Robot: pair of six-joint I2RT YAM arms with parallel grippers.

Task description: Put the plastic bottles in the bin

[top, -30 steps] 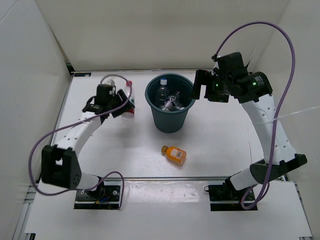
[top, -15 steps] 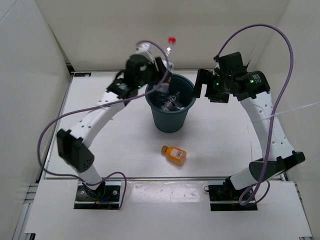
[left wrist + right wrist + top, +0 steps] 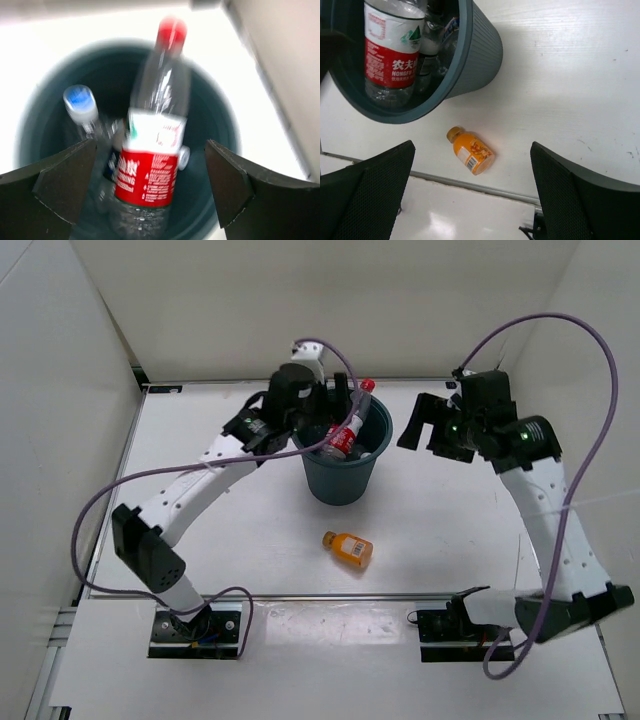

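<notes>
The red-cap bottle (image 3: 348, 432) leans inside the bin (image 3: 340, 480), its base beside the blue-cap bottle (image 3: 79, 97) and its cap above the rim. Over the bin, the left gripper (image 3: 150, 142) is released, its fingers wide and clear of the bottle. It should probably lift straight up so it misses the cap. The orange bottle (image 3: 471, 151) lies in front of the bin. To the bin's right, the right gripper (image 3: 418, 440) hangs spread and empty.

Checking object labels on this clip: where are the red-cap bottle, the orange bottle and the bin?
red-cap bottle (image 3: 150, 170): left wrist view, on its red label.
orange bottle (image 3: 472, 152): right wrist view, on the middle of its body.
bin (image 3: 340, 482): top external view, on its outer wall.
</notes>
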